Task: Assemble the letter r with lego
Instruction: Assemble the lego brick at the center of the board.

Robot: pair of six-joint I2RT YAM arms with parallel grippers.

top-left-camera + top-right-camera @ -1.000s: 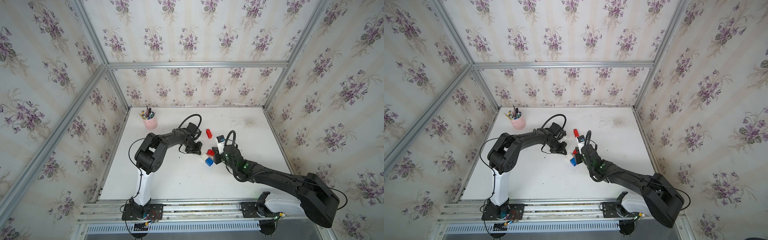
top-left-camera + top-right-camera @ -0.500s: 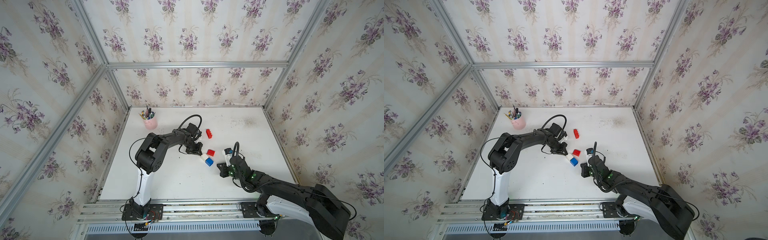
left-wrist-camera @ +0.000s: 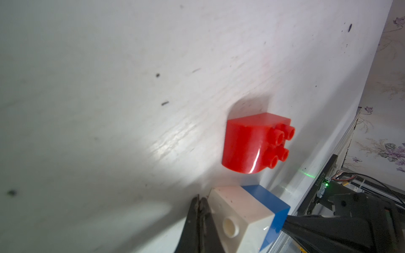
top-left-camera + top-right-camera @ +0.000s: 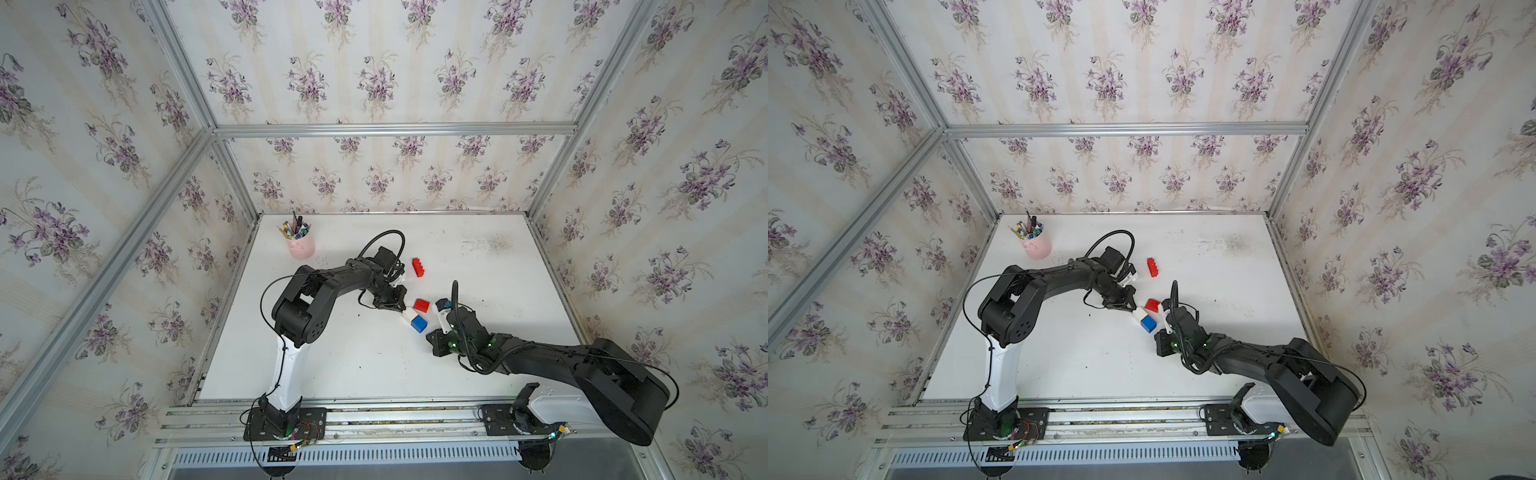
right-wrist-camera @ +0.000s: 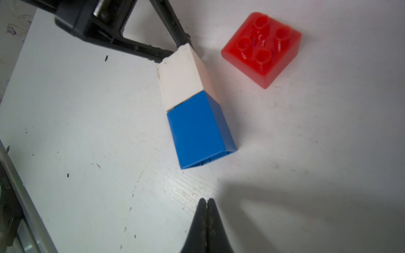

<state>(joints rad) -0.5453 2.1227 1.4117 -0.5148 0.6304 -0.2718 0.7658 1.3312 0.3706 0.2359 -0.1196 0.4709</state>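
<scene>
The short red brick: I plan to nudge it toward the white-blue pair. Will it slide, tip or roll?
Probably slides, not rolls: the short red brick sits flat on the table, studs up. Its glossy faces may slip. Small, plastic: likely light.

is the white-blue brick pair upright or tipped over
Tipped: white brick and blue brick lie joined on the table, blue's hollow underside facing sideways.
</scene>
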